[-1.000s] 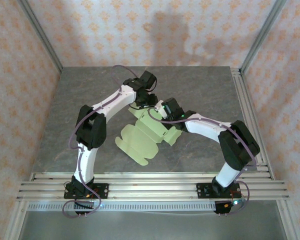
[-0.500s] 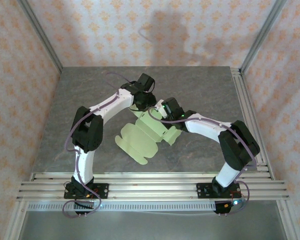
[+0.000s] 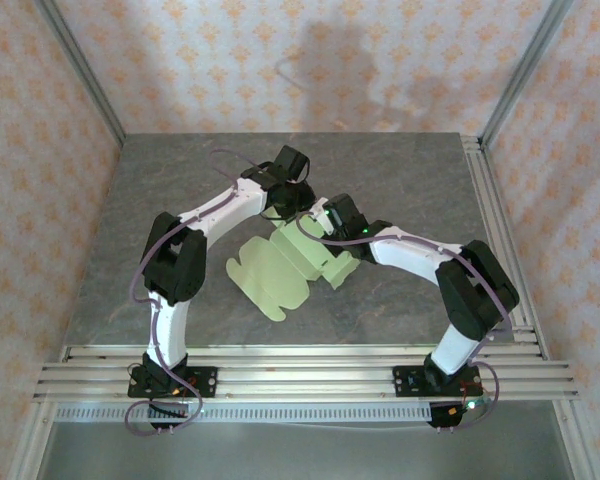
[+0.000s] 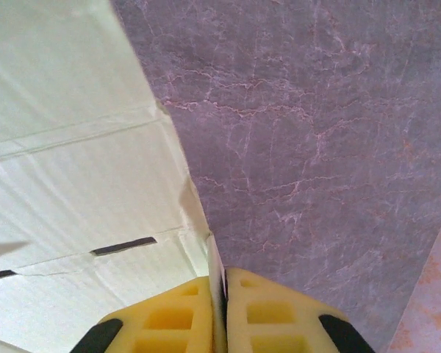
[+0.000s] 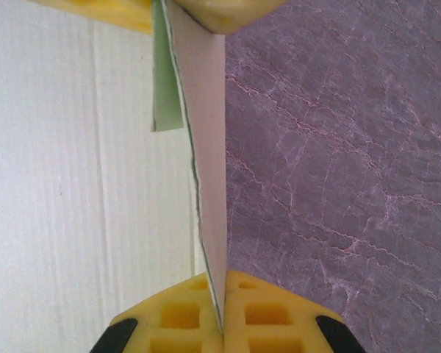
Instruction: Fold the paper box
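Locate the paper box (image 3: 275, 270) near the middle of the desk (image 3: 410, 170), between the left arm (image 3: 220, 205) and the right arm (image 3: 410, 255). It is an unfolded sheet of pale green card with rounded flaps. Its near end points toward the front rails (image 3: 300, 368), and its far end sits under the two wrists, which meet head to head.

Check the left wrist view. The left fingers (image 4: 169, 323) are pressed together on the sheet's right-hand edge, with thin card caught between them. The sheet spreads to the left and shows fold lines and a dark slit. Bare grey marbled desk lies to the right.

Check the right wrist view. The right fingers (image 5: 279, 327) pinch the near end of a flap that runs edge-on up the picture. At the top edge, the left fingers close on the far end of the same flap. The rest of the sheet lies to the left and the desk to the right.
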You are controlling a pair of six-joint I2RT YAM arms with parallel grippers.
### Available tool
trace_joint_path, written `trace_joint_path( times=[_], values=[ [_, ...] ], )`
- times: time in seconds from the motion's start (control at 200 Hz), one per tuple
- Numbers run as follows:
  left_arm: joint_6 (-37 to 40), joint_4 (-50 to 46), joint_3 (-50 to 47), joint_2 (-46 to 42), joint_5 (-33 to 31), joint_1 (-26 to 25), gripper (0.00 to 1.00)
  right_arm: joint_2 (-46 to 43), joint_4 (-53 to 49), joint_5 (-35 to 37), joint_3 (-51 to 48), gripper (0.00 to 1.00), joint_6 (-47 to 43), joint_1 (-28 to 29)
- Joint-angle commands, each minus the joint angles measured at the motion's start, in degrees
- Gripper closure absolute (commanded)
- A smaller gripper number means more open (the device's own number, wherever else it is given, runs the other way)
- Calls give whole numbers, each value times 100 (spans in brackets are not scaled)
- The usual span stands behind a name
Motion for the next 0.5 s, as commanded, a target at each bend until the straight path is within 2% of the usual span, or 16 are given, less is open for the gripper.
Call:
trace_joint_path(
  times=[0.0, 0.07, 0.14, 0.185, 0.32, 0.496],
  values=[
    [-76, 40, 172, -97, 443, -124, 86, 131, 120, 83, 146, 100, -42, 23],
    [-72, 32, 185, -90, 418, -120, 76, 126, 122, 72, 155, 100, -42, 18],
    [-76, 24, 198, -85, 416, -125, 73, 134, 122, 80, 154, 100, -43, 23],
    [-68, 9, 211, -97, 417, -125, 74, 138, 105, 78, 170, 100, -43, 23],
    [10, -58, 288, -76, 430, -120, 87, 157, 92, 79, 197, 100, -44, 23],
    [54, -113, 322, -92, 391, -120, 85, 148, 83, 87, 216, 100, -49, 23]
  ],
)
